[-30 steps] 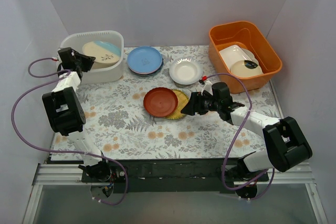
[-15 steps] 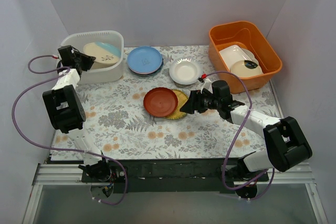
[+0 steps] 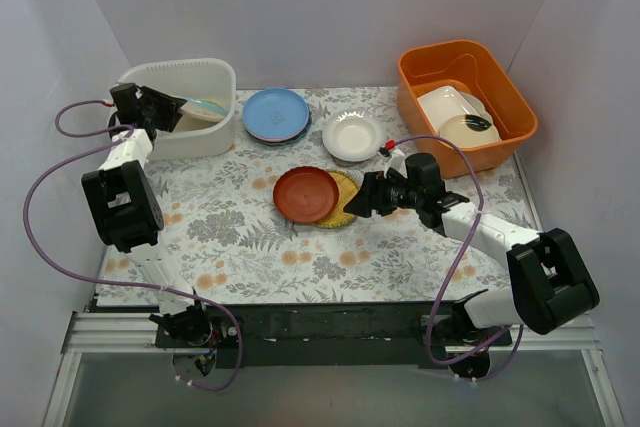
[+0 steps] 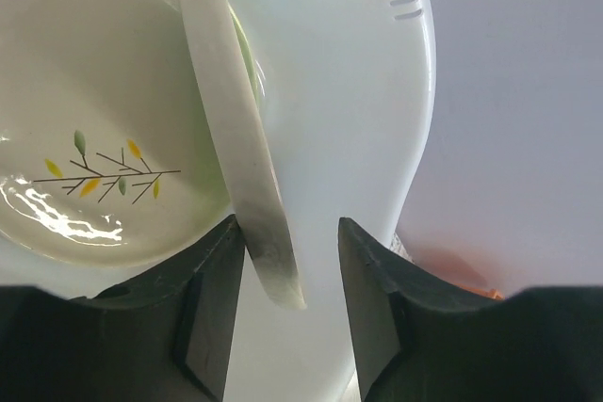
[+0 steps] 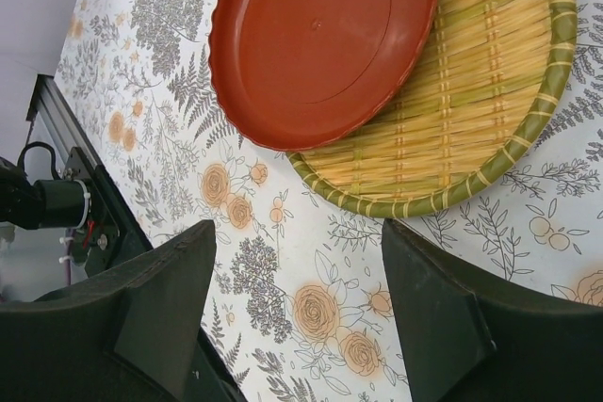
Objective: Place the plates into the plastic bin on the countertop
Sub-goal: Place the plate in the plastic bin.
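Since a second ago the cream-rimmed plate (image 3: 196, 107) has sunk from a high lean to sit low in the plastic bin (image 3: 222, 75), at 10 o'clock on the countertop (image 3: 250, 242); the left gripper (image 3: 158, 107), at the bin's 9 o'clock rim, has loosened; the right gripper (image 3: 366, 194) has risen slightly.

Only the left wrist view shows that the left gripper (image 4: 290, 233) no longer clamps: the cream-rimmed plate (image 4: 236, 138) stands edge-on between partly parted jaws, against one finger and clear of the other; at its 9 o'clock a leaf-sprig plate (image 4: 94, 138) lies lower in the plastic bin (image 4: 358, 91).

The overhead alone gives the layout; the blue plate (image 3: 276, 113) lies at 12 o'clock; the white scalloped plate (image 3: 353, 135) is at 1 o'clock; the red plate (image 3: 305, 194) sits centrally, overlapping the yellow plate (image 3: 343, 211); the orange tub (image 3: 520, 107), at 2 o'clock, holds a white rectangular dish (image 3: 445, 102) and a cream dish (image 3: 468, 130) with a black blob.

The right wrist view adds texture; the red plate (image 5: 320, 35) is smooth with a faintly fluted edge; the yellow plate (image 5: 471, 110) is woven like straw with a green rim; the right gripper (image 5: 300, 233) stands wide, only countertop between its jaws.

The bin is glossy, translucent white, with rounded corners and slotted walls; the countertop is pale grey, printed with ferns and orange flowers; plain pale walls (image 3: 320, 7) enclose three sides; purple cables (image 3: 40, 197) loop from the arms.
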Available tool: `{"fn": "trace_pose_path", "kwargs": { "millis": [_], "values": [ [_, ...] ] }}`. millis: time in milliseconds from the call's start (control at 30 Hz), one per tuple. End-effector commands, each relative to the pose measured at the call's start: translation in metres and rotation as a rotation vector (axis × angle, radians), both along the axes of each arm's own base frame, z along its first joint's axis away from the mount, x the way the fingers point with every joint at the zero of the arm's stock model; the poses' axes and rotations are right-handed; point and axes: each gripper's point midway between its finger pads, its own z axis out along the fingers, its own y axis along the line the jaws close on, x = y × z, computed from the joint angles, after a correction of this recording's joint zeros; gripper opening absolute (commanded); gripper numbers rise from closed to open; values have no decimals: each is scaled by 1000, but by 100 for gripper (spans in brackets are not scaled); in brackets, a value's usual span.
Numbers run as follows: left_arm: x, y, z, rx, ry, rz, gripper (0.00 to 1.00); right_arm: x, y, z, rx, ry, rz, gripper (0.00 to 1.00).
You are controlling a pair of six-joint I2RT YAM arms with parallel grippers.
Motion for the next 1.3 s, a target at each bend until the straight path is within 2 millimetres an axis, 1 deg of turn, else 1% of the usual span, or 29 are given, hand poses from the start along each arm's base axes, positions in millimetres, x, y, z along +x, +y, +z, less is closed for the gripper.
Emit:
{"fn": "trace_pose_path", "kwargs": {
  "millis": [0,200,267,400,467,500,567,700,900,933,1033,1067,1100,1167,1267],
  "values": [
    [4,-7,20,-4,-40,-34,45,2,1,14,11,-49,-2,79],
    [2,-7,16,-2,-30,-31,53,2,0,13,3,-50,-1,79],
    [1,-7,19,2,-34,-31,56,3,0,12,0,-49,-1,79],
    [-2,-3,23,25,-25,-19,66,4,2,13,11,-51,6,79],
    [-4,-2,24,35,-15,-16,68,5,4,12,16,-49,8,79],
    [-5,1,24,47,-5,-8,71,4,5,13,22,-50,17,79],
    [-7,0,28,55,-5,-10,73,5,6,12,25,-45,22,79],
    [-14,1,29,79,17,-7,75,5,8,11,29,-44,32,79],
    [-21,13,32,172,58,20,77,2,9,8,45,-33,37,79],
    [-19,14,37,187,53,24,77,1,9,8,46,-30,37,79],
    [-18,13,40,209,63,17,78,-1,8,7,46,-27,36,79],
    [-16,13,46,220,53,19,79,-1,8,8,46,-30,37,79],
    [-17,13,46,231,63,16,79,-1,7,9,45,-34,36,79],
    [-13,11,52,251,59,18,80,-2,5,9,43,-37,30,79],
    [-10,6,54,271,62,7,80,-5,3,8,40,-33,24,79]
  ]
}}
